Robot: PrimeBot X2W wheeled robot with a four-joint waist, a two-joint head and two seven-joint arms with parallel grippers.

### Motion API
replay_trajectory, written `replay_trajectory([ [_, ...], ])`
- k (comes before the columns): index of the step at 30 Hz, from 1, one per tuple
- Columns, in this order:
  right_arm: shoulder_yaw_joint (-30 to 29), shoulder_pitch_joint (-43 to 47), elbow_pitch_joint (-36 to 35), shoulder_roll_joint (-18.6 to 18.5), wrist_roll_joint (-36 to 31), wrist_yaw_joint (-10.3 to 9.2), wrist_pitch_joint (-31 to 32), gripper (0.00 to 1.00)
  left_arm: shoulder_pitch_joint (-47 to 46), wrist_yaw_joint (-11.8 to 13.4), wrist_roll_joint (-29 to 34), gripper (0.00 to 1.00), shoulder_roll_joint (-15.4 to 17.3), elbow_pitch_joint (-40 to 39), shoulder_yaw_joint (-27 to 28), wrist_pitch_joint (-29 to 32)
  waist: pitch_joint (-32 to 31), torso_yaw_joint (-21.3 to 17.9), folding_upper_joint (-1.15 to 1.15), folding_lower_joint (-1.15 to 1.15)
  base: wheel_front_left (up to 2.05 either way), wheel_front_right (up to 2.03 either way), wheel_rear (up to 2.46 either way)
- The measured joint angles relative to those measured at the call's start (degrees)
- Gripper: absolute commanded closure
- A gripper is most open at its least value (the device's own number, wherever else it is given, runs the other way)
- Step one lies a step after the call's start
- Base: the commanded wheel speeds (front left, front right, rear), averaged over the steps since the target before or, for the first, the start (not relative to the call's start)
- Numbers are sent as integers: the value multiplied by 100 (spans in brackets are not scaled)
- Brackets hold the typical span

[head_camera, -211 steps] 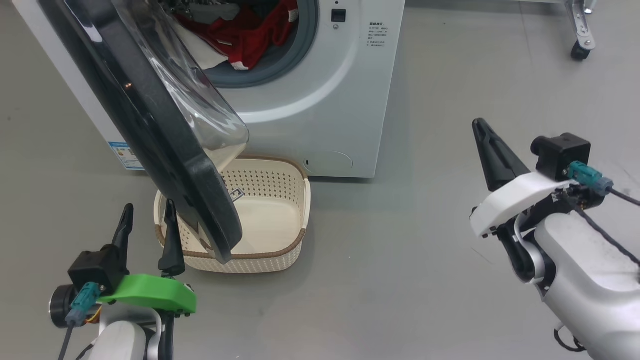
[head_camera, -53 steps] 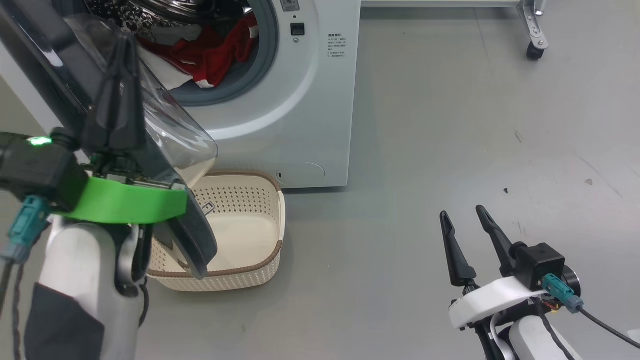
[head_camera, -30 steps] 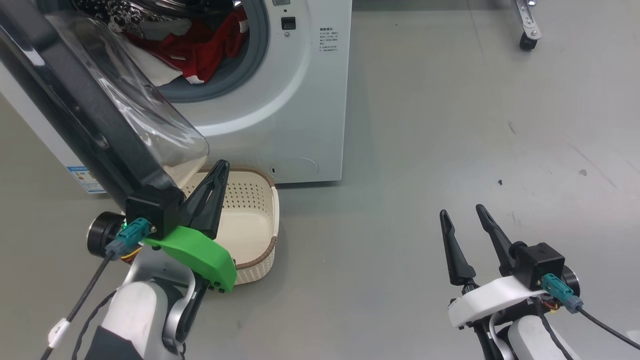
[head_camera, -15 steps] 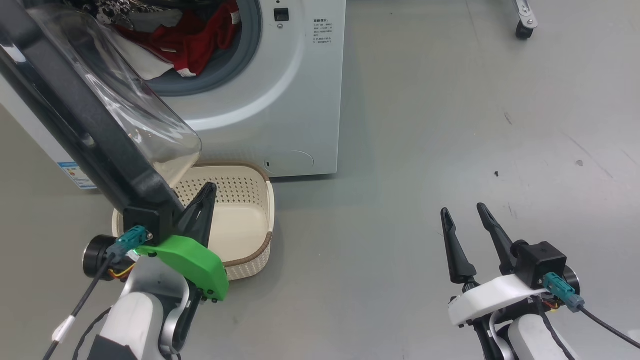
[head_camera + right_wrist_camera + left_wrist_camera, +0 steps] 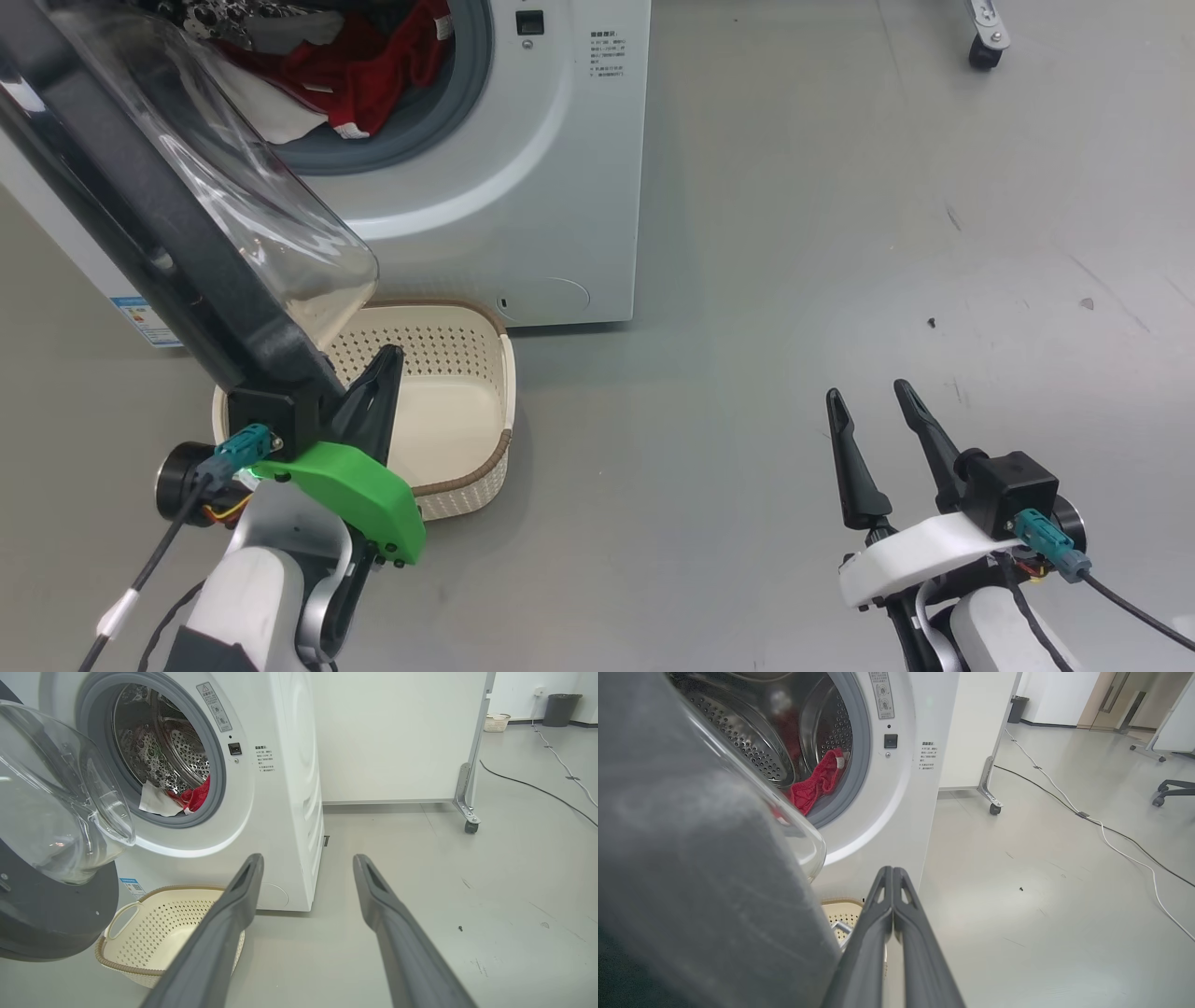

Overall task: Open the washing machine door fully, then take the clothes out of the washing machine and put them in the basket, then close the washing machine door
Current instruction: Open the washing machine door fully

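Item: the washing machine door (image 5: 140,243), black rim with clear glass bowl, swung out from the washing machine (image 5: 551,187) on its hinge side and standing at an angle to the front panel. By my reading it is not yet at full swing, since its lower edge hangs over the basket's hinge-side end. Contents of the washing machine's drum: the clothes (image 5: 373,70), red garments heaped with a white cloth piece at the lip of the grey-rimmed opening, none yet removed. Receptacle: the basket (image 5: 499,448) on the floor (image 5: 794,233), set close against the washing machine's front below the opening, presumably so clothes drop straight in. It appears empty, though the door hides part of its interior. Left hand (image 5: 892,872): fingers pressed together, holding nothing, poised by the door's lower edge in front of the washing machine, likely placed to push it wider; contact cannot be told. Right hand (image 5: 866,392): fingers parted, empty, well apart from the washing machine on its latch side.
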Motion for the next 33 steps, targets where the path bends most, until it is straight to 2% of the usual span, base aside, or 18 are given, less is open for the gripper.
replay_trajectory([
  [19, -102, 0, 79, 37, -48, 62, 0, 0, -8, 9, -19, 100, -45, 105, -26, -102, -6, 137, 0, 0, 0, 0, 0],
  [33, -177, 2, 87, 34, -99, 66, 0, 0, -9, 8, -52, 100, -80, 256, -92, -202, -47, 556, 0, 0, 0, 0, 0],
])
